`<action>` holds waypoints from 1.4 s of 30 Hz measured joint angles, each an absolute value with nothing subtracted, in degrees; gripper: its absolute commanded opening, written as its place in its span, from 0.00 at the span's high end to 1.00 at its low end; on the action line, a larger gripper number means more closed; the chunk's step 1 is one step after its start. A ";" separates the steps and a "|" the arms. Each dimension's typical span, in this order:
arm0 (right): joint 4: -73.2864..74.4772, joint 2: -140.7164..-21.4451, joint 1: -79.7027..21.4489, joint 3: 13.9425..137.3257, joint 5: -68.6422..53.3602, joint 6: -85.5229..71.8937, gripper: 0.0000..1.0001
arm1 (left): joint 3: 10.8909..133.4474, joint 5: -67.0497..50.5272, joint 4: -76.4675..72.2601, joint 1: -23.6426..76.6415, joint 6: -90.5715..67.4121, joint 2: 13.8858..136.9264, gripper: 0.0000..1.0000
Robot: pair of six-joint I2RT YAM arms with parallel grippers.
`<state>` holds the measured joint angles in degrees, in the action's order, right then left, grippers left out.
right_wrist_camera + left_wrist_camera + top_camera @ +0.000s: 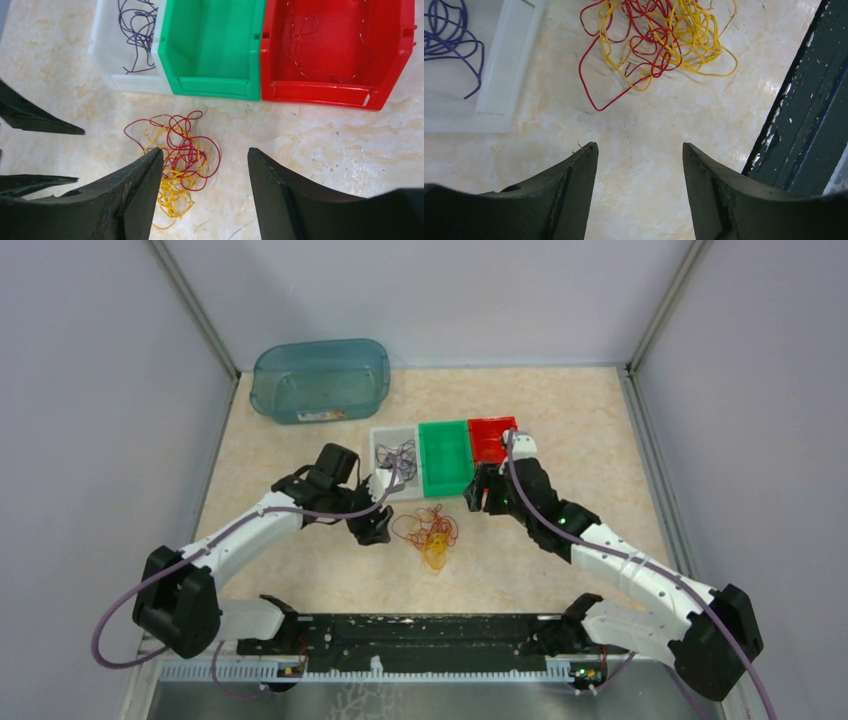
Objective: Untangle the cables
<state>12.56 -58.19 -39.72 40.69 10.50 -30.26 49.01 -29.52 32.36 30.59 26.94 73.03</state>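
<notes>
A red cable point(425, 523) and a yellow-orange cable point(437, 552) lie tangled in one clump on the table. A purple cable point(397, 454) lies in the white bin point(383, 436). My left gripper point(372, 531) is open and empty, just left of the clump. In the left wrist view point(639, 146) the clump point(659, 35) lies ahead of the fingers, apart from them. My right gripper point(480, 495) is open and empty, above and right of the clump. In the right wrist view point(205, 150) the red cable point(192, 150) and yellow cable point(172, 195) show between the fingers, lower down.
A green bin point(445, 476) and a red bin point(490, 453) stand beside the white bin; a thin wire point(300, 30) lies in the red one. A teal tub point(320, 380) stands at the back left. A dark rail point(420, 630) runs along the near edge.
</notes>
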 measured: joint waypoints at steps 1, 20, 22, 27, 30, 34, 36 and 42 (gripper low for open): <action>12.14 -57.82 -39.92 40.36 10.76 -30.26 0.38 | 48.34 -29.76 31.05 30.59 25.74 73.80 0.34; 8.93 -52.14 -41.34 38.54 12.97 -30.28 0.47 | 44.86 -29.36 13.56 29.47 17.15 85.17 0.43; 8.91 -51.92 -41.47 38.54 12.93 -30.28 0.47 | 44.58 -29.30 12.56 29.47 17.12 86.11 0.45; 8.93 -51.75 -41.52 38.54 12.51 -30.61 0.49 | 44.42 -28.77 11.00 29.47 17.50 88.77 0.50; 8.91 -51.72 -41.52 38.54 12.12 -30.72 0.51 | 44.40 -28.51 10.28 29.47 17.67 89.52 0.56; 8.75 -51.70 -41.52 38.54 11.62 -30.76 0.53 | 44.40 -28.73 10.11 29.47 17.67 89.52 0.70; 8.45 -51.70 -41.52 38.54 11.18 -30.92 0.53 | 44.40 -28.97 10.09 29.47 17.74 89.36 0.78; 6.37 -51.70 -41.52 37.71 8.97 -31.31 0.50 | 45.19 -30.50 11.55 29.50 18.92 87.44 0.93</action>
